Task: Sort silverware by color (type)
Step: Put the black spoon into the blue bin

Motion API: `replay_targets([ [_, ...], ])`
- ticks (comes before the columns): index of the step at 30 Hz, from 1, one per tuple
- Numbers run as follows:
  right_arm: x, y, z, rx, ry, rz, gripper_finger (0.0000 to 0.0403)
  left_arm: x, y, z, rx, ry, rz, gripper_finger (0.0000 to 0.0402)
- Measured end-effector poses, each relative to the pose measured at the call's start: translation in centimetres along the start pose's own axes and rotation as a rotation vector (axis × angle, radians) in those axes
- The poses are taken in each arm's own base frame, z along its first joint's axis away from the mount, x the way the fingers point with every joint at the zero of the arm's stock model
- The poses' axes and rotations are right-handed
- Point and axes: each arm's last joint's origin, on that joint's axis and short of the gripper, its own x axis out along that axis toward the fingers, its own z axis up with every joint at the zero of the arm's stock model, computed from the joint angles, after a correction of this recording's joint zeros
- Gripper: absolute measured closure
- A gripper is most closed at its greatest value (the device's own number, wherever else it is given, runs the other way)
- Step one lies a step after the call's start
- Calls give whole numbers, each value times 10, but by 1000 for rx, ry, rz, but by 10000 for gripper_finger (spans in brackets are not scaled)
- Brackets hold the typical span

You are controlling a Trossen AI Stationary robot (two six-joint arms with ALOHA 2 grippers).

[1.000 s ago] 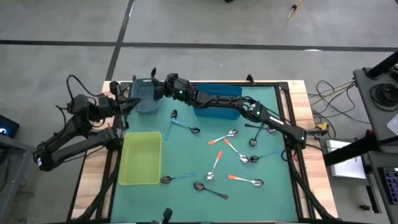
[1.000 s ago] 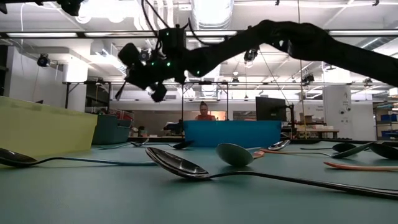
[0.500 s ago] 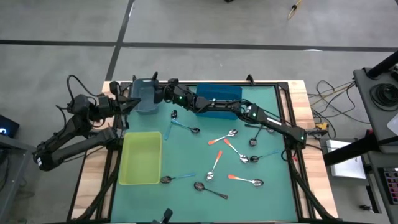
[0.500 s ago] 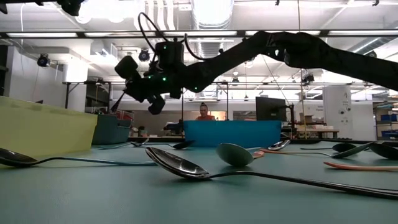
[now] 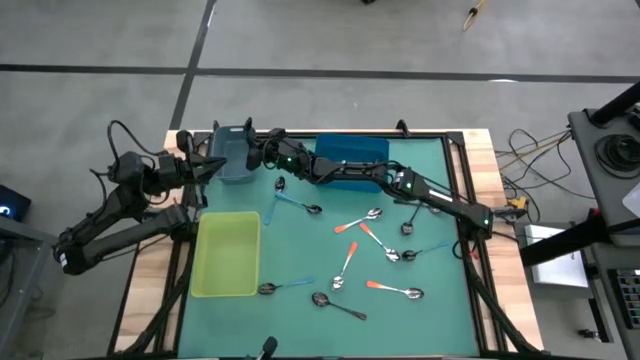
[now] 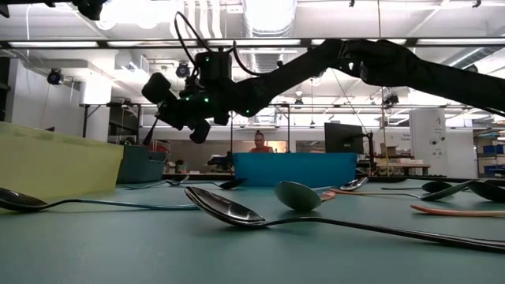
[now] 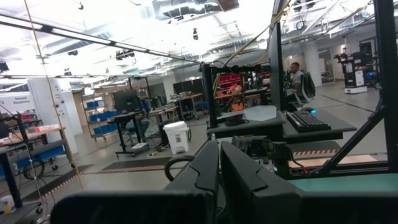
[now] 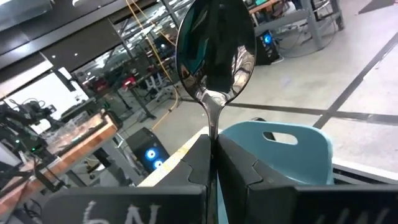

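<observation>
My right gripper (image 5: 254, 152) reaches across the table's far side to the grey-blue bin (image 5: 233, 158) and is shut on an all dark metal spoon (image 8: 215, 50). In the low view the gripper (image 6: 160, 117) hangs high above the table, with the spoon (image 6: 148, 132) slanting out of it. My left gripper (image 7: 219, 163) is shut and waits at the table's left edge (image 5: 205, 168). Several more spoons lie flat on the green mat: an orange-handled one (image 5: 358, 223), a light blue one (image 5: 296, 204), and a dark one (image 5: 337, 304). My right gripper pinches the dark spoon's handle (image 8: 212, 132) between its two fingers, just below the bowl. The spoon lies along the fingers and its bowl (image 8: 215, 43) sticks out past their tips. It is lifted clear of the table, at the grey-blue bin.
A blue bin (image 5: 352, 152) stands at the far edge beside the grey-blue one, and a yellow-green bin (image 5: 227, 253) sits at the left. The right arm (image 5: 400, 182) spans the far half of the mat. A person (image 6: 258, 142) is in the room beyond.
My right gripper has kept the dark spoon at the grey-blue bin, tipping downward a little. It has stayed shut on the spoon. The spoons on the mat have not moved.
</observation>
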Motion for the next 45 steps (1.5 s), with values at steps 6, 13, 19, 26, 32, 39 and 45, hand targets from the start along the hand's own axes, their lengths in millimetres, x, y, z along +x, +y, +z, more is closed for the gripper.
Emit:
replay_targets([
  [6, 0, 0, 0, 0, 1, 0, 394, 0, 0, 0, 6, 1, 0, 402],
  [13, 0, 0, 0, 0, 2, 0, 394, 0, 0, 0, 6, 1, 0, 402],
  [19, -1, 2, -3, -11, 19, -3, 394, 0, 0, 0, 6, 1, 0, 402],
  [26, -1, 3, -4, -20, 21, -3, 386, 0, 0, 0, 6, 1, 0, 402],
  [32, -1, 3, -5, -24, 29, -5, 386, 0, 0, 0, 7, 1, 0, 402],
  [39, -2, 3, -6, -67, 38, -8, 386, 0, 0, 0, 7, 1, 0, 402],
  [45, -2, 8, 3, -217, -24, 52, 386, 0, 3, -8, -4, 95, 120, 402],
])
